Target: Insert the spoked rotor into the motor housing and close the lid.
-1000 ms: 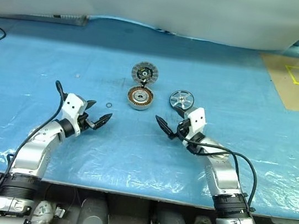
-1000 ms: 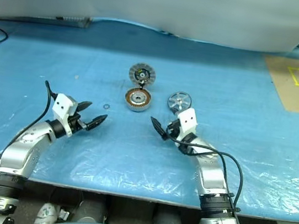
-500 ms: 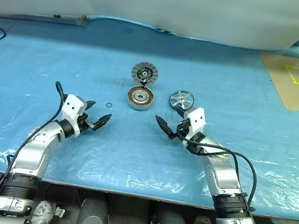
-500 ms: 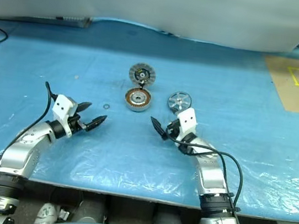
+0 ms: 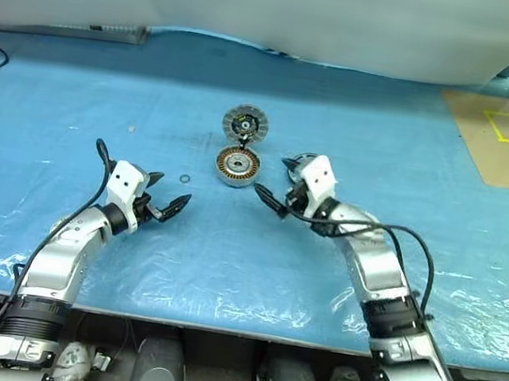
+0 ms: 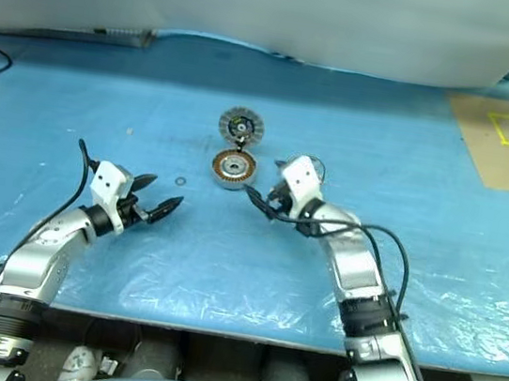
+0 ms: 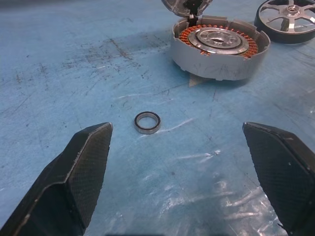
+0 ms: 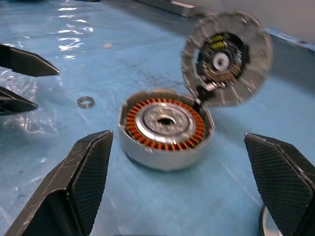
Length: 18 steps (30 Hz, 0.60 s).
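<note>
Small ring (image 7: 147, 122) lying loose near motor housing (image 5: 238, 165), both tools wide (seemingly empty), blue sheet (image 5: 228, 244) beneath

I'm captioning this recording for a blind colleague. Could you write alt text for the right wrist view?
A short round metal motor housing with copper-brown windings around a silver centre sits on blue plastic sheeting, framed by the right gripper's two open black fingers. Its grey ribbed lid stands open behind it, dark inside showing. A small metal ring lies beside it, near the left gripper's fingertips.

Even, bright overhead lighting; white glare patches on the blue plastic sheet (image 5: 29, 244) (mostly near edge); right wrist view motion-blurred, shadows short, soft.
</note>
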Available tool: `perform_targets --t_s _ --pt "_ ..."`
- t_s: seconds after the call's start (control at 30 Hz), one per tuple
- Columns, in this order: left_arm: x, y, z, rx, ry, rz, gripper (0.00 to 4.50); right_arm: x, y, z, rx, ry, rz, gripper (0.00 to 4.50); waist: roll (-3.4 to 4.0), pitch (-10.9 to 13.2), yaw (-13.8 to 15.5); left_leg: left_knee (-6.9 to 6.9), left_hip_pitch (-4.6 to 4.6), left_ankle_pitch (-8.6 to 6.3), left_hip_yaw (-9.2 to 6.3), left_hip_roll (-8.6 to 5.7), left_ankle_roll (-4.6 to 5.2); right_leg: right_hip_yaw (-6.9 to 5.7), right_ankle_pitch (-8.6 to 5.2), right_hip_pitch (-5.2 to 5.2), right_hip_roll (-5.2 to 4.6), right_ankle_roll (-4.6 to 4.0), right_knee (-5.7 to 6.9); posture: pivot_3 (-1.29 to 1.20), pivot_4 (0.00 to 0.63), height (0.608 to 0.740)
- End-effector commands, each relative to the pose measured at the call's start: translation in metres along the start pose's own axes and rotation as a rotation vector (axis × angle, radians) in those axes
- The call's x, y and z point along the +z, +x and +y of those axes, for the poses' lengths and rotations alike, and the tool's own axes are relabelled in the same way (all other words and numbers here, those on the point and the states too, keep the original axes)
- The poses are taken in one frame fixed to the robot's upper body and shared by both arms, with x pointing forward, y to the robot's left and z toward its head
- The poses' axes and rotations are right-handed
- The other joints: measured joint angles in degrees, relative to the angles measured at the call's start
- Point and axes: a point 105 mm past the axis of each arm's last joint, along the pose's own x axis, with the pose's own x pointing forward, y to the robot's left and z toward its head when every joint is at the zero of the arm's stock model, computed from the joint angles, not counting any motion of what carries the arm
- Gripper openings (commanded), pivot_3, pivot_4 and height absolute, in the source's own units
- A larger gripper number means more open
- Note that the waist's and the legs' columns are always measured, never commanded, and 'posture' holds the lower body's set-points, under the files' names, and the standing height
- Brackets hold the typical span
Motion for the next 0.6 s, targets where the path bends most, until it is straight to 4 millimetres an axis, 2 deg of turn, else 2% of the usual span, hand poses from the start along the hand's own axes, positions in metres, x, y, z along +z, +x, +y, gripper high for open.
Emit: perform_targets --t_s 0.03,0.1,0.23,0.33,0.6 --pt "0.010 0.001 -0.002 -0.006 0.024 -0.034 4.50 0.004 0.014 0.009 0.110 -0.077 0.087 4.49 0.00 0.0 0.0 0.00 0.00 0.00 0.00 0.00 0.00 0.00 0.00 0.00 0.00 0.00 0.00 0.00 0.150 0.740" --pt "0.011 0.001 -0.002 -0.002 0.024 -0.038 4.50 0.001 0.026 0.012 0.166 -0.139 0.173 4.49 0.00 0.0 0.0 0.01 -0.02 0.00 0.00 0.00 0.00 0.00 0.00 0.00 0.00 0.00 -0.01 0.00 0.150 0.740" --pt "0.012 0.002 -0.005 -0.006 0.024 -0.046 4.50 0.010 0.045 0.010 0.193 -0.152 0.214 4.49 0.00 0.0 0.0 0.04 -0.05 0.00 0.00 0.00 0.00 -0.01 0.00 -0.03 0.00 -0.01 0.04 0.00 0.150 0.740" --pt "0.011 0.002 -0.008 -0.011 0.025 -0.048 4.50 0.007 0.058 0.010 0.203 -0.173 0.248 4.49 0.00 0.0 0.0 0.06 -0.08 0.00 0.00 0.00 0.00 0.00 0.00 -0.06 0.00 -0.02 0.07 0.00 0.150 0.740" --pt "0.005 0.002 -0.017 -0.055 0.059 -0.019 4.50 -0.006 0.072 0.009 0.214 -0.164 0.299 4.49 0.00 0.0 0.1 0.06 -0.10 0.00 0.00 0.03 0.00 -0.02 0.00 -0.07 0.00 -0.03 0.09 0.00 0.150 0.740"
